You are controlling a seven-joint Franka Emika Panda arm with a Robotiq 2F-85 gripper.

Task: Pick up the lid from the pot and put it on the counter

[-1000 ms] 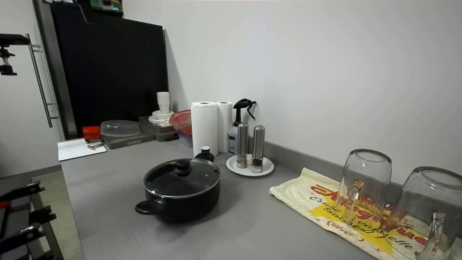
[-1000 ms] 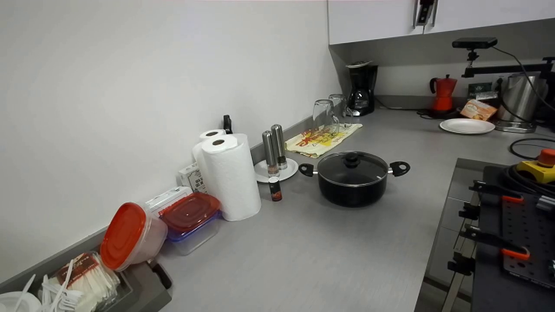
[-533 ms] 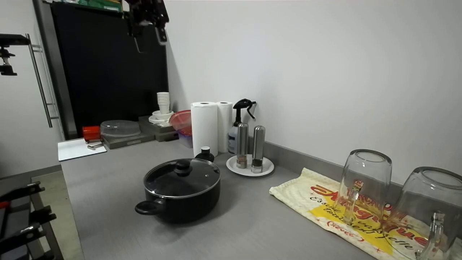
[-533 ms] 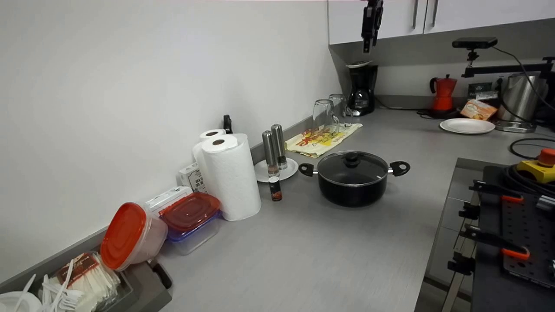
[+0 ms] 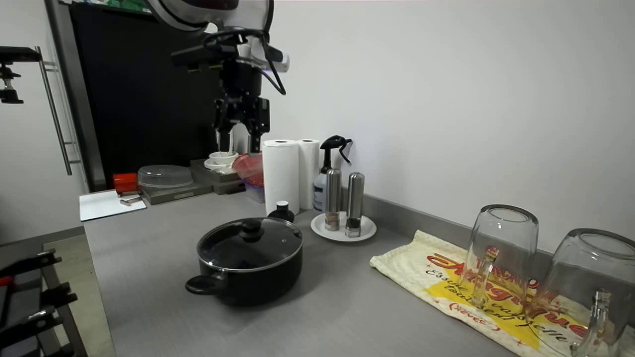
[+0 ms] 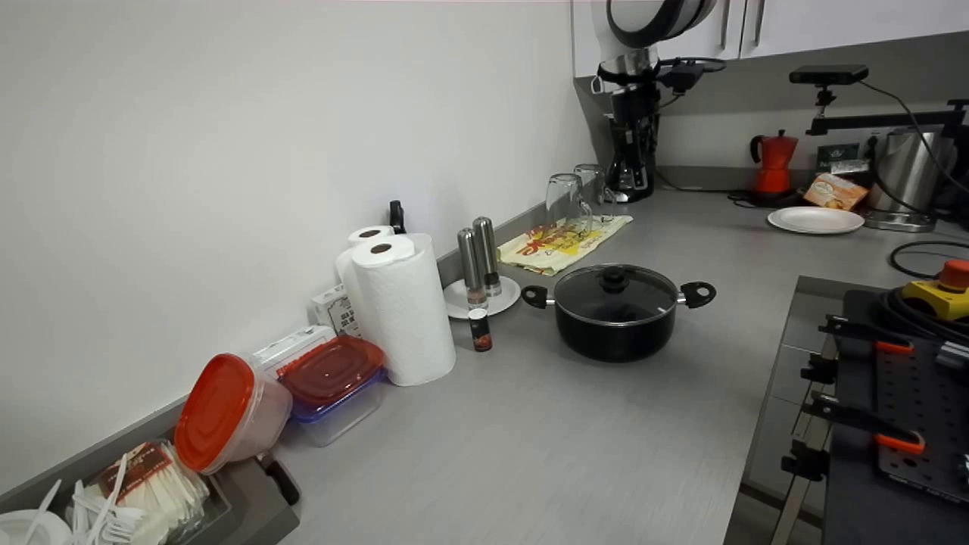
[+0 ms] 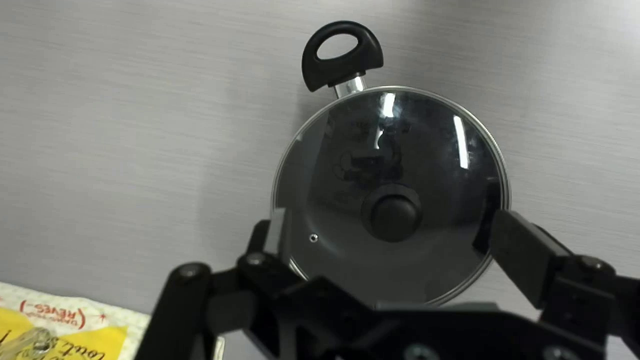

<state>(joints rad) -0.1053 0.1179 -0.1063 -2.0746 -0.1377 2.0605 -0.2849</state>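
At left in an exterior view, the smooth, matte grey desk [image 5: 144, 277] awaits its part. Next, the black two-fingered mechanical hand [image 5: 239, 145] hangs in the air, jaws spread apart, holding nothing. Beneath it, the round, black-knobbed glass lid [image 5: 248, 253] sits on the low, wide black pot [image 5: 260, 283]. I'd call this the approach: grasping, lifting and setting down all remain.
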